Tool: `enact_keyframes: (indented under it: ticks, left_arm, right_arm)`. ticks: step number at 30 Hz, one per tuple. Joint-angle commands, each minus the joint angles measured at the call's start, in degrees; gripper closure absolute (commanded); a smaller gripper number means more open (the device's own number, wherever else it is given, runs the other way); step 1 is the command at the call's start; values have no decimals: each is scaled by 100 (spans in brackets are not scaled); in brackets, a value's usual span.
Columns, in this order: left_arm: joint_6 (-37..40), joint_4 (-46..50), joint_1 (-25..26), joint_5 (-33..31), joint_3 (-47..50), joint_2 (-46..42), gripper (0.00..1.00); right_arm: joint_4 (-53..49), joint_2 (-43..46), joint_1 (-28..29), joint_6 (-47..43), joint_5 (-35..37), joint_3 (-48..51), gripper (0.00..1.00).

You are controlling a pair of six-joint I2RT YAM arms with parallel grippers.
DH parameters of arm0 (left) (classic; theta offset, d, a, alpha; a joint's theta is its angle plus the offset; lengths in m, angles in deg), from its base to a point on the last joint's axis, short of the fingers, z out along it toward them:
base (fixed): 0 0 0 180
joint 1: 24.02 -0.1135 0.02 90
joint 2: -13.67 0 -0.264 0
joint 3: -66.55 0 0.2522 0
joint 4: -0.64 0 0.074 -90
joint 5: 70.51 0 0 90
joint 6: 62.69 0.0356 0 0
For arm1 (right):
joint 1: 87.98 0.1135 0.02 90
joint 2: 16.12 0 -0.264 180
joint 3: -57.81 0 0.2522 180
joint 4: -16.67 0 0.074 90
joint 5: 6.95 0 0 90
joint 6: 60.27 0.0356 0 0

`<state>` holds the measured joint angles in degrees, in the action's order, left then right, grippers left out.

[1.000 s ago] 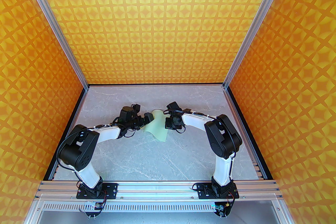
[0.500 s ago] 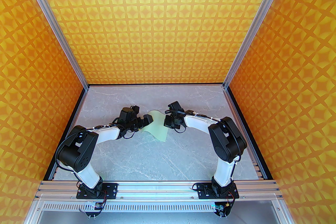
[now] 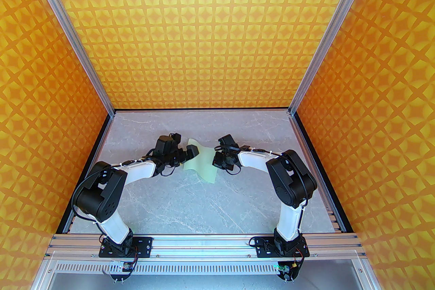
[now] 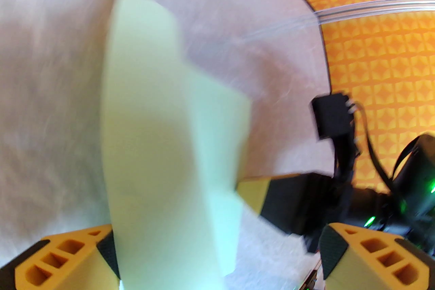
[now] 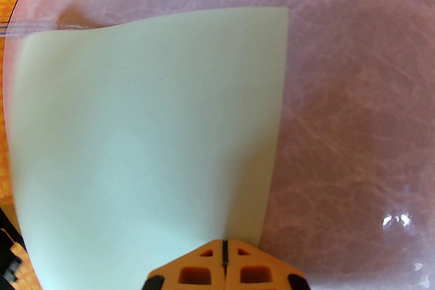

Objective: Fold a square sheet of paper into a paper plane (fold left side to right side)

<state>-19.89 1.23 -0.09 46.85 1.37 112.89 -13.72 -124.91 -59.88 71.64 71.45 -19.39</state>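
Well, the thin pale mint-green square sheet of paper [image 3: 201, 164] is not lying flat. It is bowed into a loose wave a little past the middle of the grey marbled worktop [image 3: 190, 210], toward 12 o'clock from the arm bases. Its near corner dips toward 5 o'clock and looks to be down on the stone, while the far part rises between the two arms.

The right tool [image 3: 216, 159] comes in from the sheet's 3 o'clock side. Seen from that wrist, its orange fingers [image 5: 190, 273] are pressed together with only a dark hairline between them. The sheet's edge passes to the right of that seam, behind the right-hand finger; this tool has its closed fingertips pressed down on the paper just inside that edge.

The left tool [image 3: 192, 151] sits at the sheet's 10 o'clock side, reaching over its far left part. Its own wrist view is smeared, but the two orange fingers [image 4: 64, 258] plainly stand wide apart. The curled paper runs up between them, close against the finger at 7 o'clock in that view. Whether it touches that finger I cannot tell. This tool grips nothing.

Around the worktop stand orange walls with a yellow star pattern [image 3: 217, 27], framed by aluminium posts [image 3: 81, 54].
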Motion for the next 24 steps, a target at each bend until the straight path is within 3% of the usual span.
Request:
enact_keyframes:
  ticks: [1,9,18,24]
  left_arm:
    - [124,-10,-63,-52,-267,193,1]
    - [62,-288,-11,569,-255,361,1]
    - [-572,-1490,219,1109,13,670,1]
    - [-694,-1634,444,1133,-32,763,1]
  right_arm:
    - [-200,-222,3,-139,139,119,100]
    - [-219,-177,3,-170,150,119,100]
    - [-58,-64,-6,-253,-67,10,99]
    - [258,238,-100,-195,-258,148,90]
